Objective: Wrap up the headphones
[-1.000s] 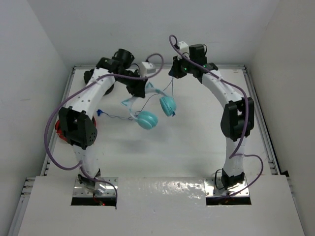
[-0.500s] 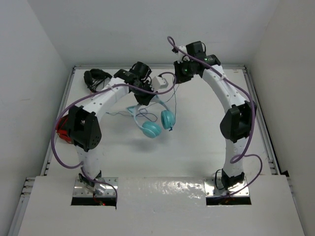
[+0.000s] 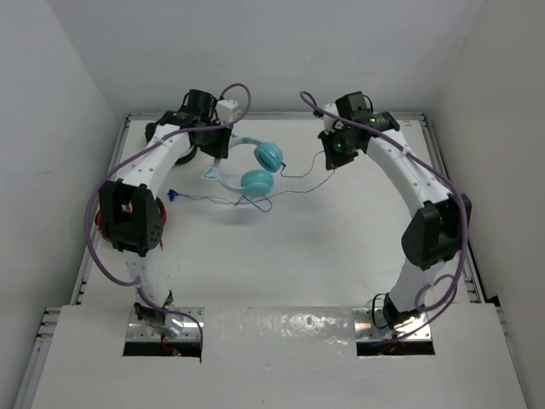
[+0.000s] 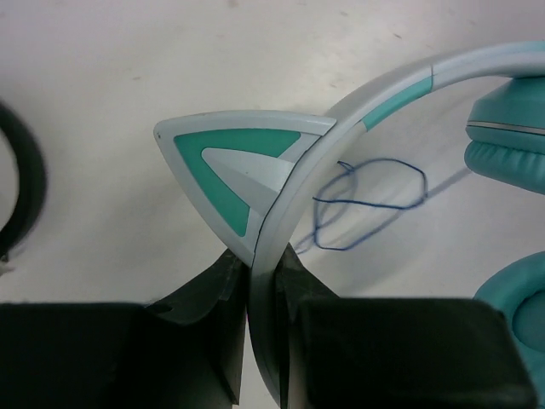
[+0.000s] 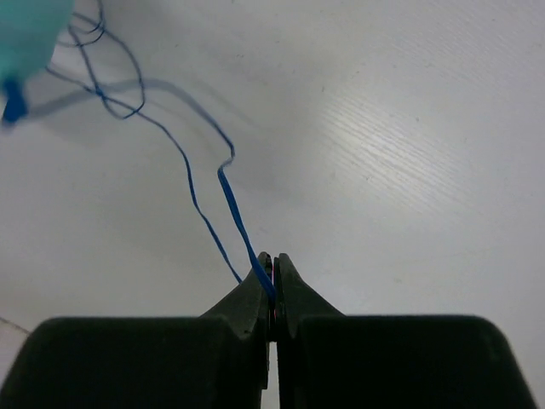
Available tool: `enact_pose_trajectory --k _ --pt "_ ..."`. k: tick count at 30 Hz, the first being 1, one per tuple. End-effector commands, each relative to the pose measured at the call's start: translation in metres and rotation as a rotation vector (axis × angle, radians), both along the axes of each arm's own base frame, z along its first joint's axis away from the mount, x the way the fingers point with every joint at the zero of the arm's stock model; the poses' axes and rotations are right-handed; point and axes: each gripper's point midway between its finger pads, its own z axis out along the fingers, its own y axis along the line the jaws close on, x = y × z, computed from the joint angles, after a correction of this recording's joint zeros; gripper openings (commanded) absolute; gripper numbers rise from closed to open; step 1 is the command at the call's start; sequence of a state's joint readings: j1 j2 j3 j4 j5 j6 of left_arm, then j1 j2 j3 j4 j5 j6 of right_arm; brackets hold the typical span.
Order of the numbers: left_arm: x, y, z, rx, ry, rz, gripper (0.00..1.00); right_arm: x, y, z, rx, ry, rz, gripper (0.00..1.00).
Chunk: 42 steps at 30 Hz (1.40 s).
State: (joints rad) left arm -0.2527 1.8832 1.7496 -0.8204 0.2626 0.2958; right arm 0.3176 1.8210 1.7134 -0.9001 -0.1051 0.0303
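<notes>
The teal headphones (image 3: 258, 168) hang near the back of the table, their two round earcups one above the other in the top view. My left gripper (image 3: 223, 150) is shut on the pale headband (image 4: 383, 94) just below a cat ear (image 4: 230, 162), and both fingers press the band. The thin dark cable (image 3: 300, 176) runs from the earcups to my right gripper (image 3: 331, 162), which is shut on it (image 5: 230, 196). More cable loops under the earcups (image 4: 375, 200) and trails left to the blue plug (image 3: 173, 194).
Black headphones (image 3: 166, 132) lie in the back left corner, and their rim also shows at the left wrist view's left edge (image 4: 21, 196). Red headphones (image 3: 100, 226) sit by the left rail behind my left arm. Raised rails (image 3: 451, 196) border the table.
My left arm has swung the headphones from the table's middle back and to the left. My right gripper has moved right and a little nearer, pulling the cable with it.
</notes>
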Motion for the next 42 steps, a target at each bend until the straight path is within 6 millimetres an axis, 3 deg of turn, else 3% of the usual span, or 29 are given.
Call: enact_pose_trajectory --k 1,3,4,6,7,9,10,11,12,18,23,25,28,34,38,42 --pt "0.022 -0.004 0.044 -0.102 -0.114 0.122 0.00 -0.020 0.014 0.047 0.055 -0.131 0.167 0.00" --pt "0.027 0.000 0.038 -0.084 -0.110 0.156 0.00 -0.040 0.032 0.057 0.062 -0.157 0.261 0.00" --pt "0.031 0.001 0.037 -0.079 -0.113 0.167 0.00 -0.055 0.051 0.059 0.051 -0.151 0.335 0.00" --pt "0.035 0.000 0.028 -0.051 -0.100 0.161 0.00 -0.065 0.077 0.077 0.040 -0.178 0.425 0.00" --pt "0.038 -0.005 0.024 -0.025 -0.104 0.150 0.00 -0.067 0.102 0.109 0.073 -0.248 0.478 0.00" --pt "0.035 -0.014 0.021 0.014 -0.115 0.084 0.00 -0.061 0.120 0.113 0.065 -0.226 0.505 0.00" --pt "0.030 -0.027 0.021 0.047 -0.134 0.025 0.00 -0.050 0.128 0.145 0.093 -0.311 0.498 0.00" --pt "0.028 -0.033 0.020 0.066 -0.146 -0.007 0.00 -0.040 0.133 0.148 0.094 -0.338 0.483 0.00" --pt "0.021 -0.046 0.021 0.081 -0.161 -0.054 0.00 -0.033 0.131 0.157 0.083 -0.378 0.463 0.00" --pt "0.006 -0.064 0.032 0.138 -0.249 -0.247 0.00 -0.003 0.108 0.171 -0.026 -0.489 0.378 0.00" --pt "-0.006 -0.074 0.046 0.151 -0.305 -0.388 0.00 0.030 0.064 0.179 0.006 -0.494 0.219 0.00" --pt "0.008 -0.056 0.053 0.260 -0.360 -0.303 0.00 0.030 0.058 0.184 0.028 -0.493 0.198 0.00" --pt "0.037 -0.026 0.067 0.424 -0.474 -0.179 0.00 0.014 0.058 0.180 0.082 -0.451 0.232 0.00" --pt "0.065 -0.010 0.094 0.548 -0.623 -0.096 0.00 -0.003 0.059 0.161 0.087 -0.359 0.272 0.00" --pt "0.057 -0.021 0.090 0.526 -0.602 -0.178 0.00 0.002 0.048 0.157 0.034 -0.369 0.227 0.00" --pt "0.032 -0.045 0.078 0.443 -0.530 -0.297 0.00 0.023 0.045 0.172 0.016 -0.452 0.172 0.00"
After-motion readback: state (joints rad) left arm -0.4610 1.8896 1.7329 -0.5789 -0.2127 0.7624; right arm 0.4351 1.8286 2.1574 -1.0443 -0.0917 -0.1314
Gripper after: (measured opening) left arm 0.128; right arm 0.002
